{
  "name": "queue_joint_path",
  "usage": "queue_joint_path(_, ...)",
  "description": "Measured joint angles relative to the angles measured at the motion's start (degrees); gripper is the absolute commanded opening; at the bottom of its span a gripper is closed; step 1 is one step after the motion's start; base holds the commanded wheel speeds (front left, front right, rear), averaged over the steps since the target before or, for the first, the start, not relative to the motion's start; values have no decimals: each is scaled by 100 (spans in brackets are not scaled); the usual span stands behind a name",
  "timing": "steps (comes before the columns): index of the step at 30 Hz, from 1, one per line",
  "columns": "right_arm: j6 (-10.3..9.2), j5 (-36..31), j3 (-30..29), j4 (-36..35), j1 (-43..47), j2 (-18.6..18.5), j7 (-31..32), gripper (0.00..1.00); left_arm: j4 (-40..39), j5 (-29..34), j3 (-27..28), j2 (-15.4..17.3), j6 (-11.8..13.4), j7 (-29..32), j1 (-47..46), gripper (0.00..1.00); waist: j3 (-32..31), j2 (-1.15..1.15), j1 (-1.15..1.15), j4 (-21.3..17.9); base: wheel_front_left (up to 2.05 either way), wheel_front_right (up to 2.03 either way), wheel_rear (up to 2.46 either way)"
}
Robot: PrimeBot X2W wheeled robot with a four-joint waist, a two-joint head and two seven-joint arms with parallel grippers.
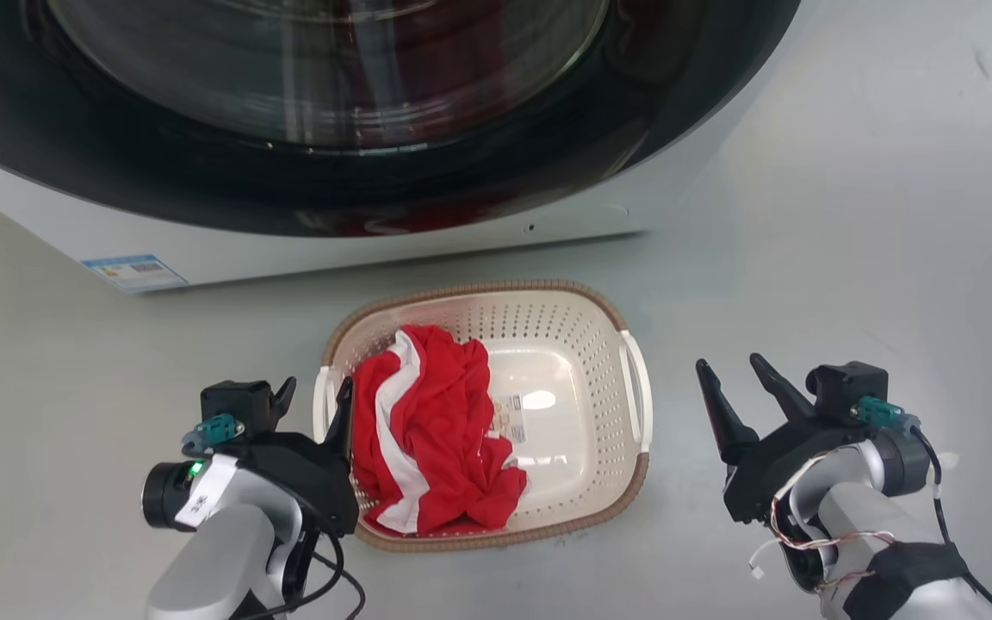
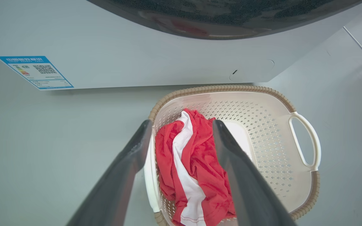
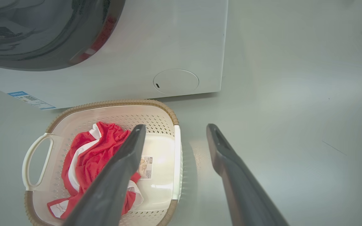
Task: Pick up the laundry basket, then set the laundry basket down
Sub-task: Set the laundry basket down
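The laundry basket [image 1: 539,325] stands upright on the pale grey floor [image 1: 849,258], its mouth facing up, just in front of a white washing machine [image 1: 375,250] that lies at its 12 o'clock in the head view. On the basket's smooth bottom is a small white label [image 1: 509,412] with dark print too fine to read. At the machine's lower corner is a blue-edged sticker [image 2: 35,72] with a QR code and coloured bars; its writing is too small to make out.

The basket is cream plastic, a rounded rectangle with walls pierced by rows of small holes and a brown woven-look rim [image 1: 461,291]. Its white loop handles sit at 9 and 3 o'clock, the right handle [image 1: 638,387] plain to see. It looks longer one way from above, its long axis running from handle to handle. A crumpled red and white garment [image 1: 436,413] of soft knit fills its 9 o'clock half. The machine's dark glass door [image 1: 332,69] is round and glossy.

The left jaws are spread open and astride the basket's 9 o'clock edge: one of the long dark fingers [image 2: 124,175] is outside, the other above the garment. The right jaws are also spread open, gripping nothing, at the basket's 3 o'clock and apart from it.
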Motion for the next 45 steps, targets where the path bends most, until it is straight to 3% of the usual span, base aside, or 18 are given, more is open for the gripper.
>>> queue_joint_path(11,-464,-314,-361,-834,801,-111,0,100,-1168,332,248,240,433,0,904,100,-884,0,0,54,0,0,0)
queue_joint_path(20,-812,-660,-654,-1764,1416,-345,0,100,-2569,740,402,393,784,0,1700,100,-1505,1,0,80,0,0,0)
queue_joint_path(37,-1076,-1120,-1125,-3261,2808,-577,-1,100,-4725,1341,812,619,1059,-1,3326,100,-2205,0,0,120,0,0,0)
queue_joint_path(45,-1146,-1278,-1281,-3836,3059,-614,-1,100,-5225,1458,968,619,1085,-1,3714,100,-2340,1,1,123,0,0,0)
